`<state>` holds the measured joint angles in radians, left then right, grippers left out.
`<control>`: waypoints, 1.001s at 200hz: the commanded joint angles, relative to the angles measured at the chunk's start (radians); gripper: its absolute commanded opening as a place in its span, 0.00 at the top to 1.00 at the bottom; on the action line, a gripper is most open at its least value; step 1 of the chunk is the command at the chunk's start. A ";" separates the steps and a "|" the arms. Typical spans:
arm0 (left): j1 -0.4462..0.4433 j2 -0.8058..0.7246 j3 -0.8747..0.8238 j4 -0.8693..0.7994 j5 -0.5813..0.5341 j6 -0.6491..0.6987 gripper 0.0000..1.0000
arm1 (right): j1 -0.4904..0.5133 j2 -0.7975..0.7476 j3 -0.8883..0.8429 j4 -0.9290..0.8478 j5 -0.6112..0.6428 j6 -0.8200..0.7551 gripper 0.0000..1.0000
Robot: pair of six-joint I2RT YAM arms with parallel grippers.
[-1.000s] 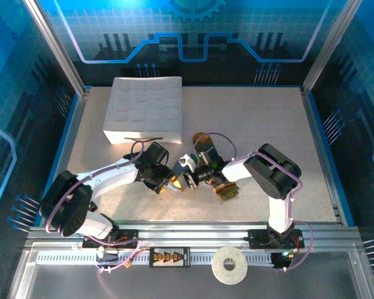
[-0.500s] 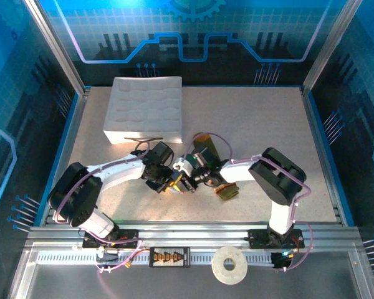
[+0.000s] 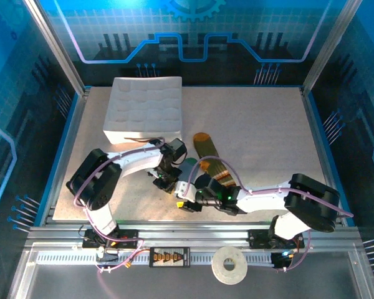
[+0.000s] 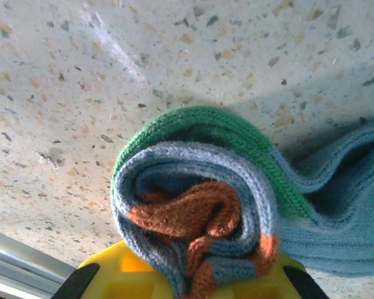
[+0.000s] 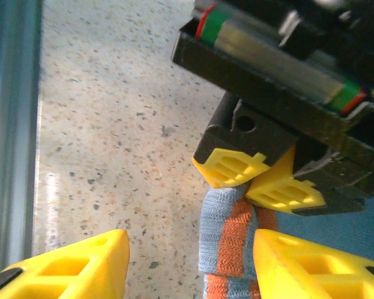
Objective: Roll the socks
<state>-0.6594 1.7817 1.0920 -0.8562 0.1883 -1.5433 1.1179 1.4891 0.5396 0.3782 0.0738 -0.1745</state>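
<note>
- Pinching the rolled end of the blue sock (image 4: 199,199), your left gripper (image 5: 257,179) has its fingers closed narrow on the knit, at the coil's near edge.
- Your right gripper (image 5: 190,249) stands with its fingers wide and holds nothing; the end of the roll lies between them, close to one of them.
- The roll sits at the near middle of the table (image 3: 262,124), between both grippers; the unrolled part of the leg trails flat off to one side.
- The green sock (image 3: 207,154) lies flat just beyond, its orange toe at the far end and its striped bands nearer you.
- Expect the knit to be light, soft and springy: I judge the coil will loosen once nothing squeezes it.
- Take hold across the whole coil, all layers at once, not the outer green layer alone; a shallow pinch would likely peel one layer off.
- It should not slip on the pads, and nothing here looks breakable.
- You can read no brand, label or writing on either sock or on the grippers.
</note>
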 commanded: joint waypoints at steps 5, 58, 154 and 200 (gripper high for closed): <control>-0.022 0.126 -0.045 -0.075 0.000 0.000 1.00 | 0.018 0.062 0.019 0.029 0.211 -0.031 0.46; -0.016 0.175 0.009 -0.070 0.012 0.040 1.00 | 0.031 0.136 0.076 0.006 0.230 -0.044 0.55; 0.028 0.167 0.008 -0.043 0.024 0.076 1.00 | 0.056 0.234 0.152 -0.075 0.283 -0.018 0.64; 0.040 0.104 0.008 -0.044 0.035 0.080 1.00 | 0.035 0.275 0.156 -0.163 0.291 0.033 0.86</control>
<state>-0.6106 1.8462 1.1656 -0.9314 0.2447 -1.4597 1.1725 1.7004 0.6930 0.3111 0.3340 -0.1909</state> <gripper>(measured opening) 0.116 0.195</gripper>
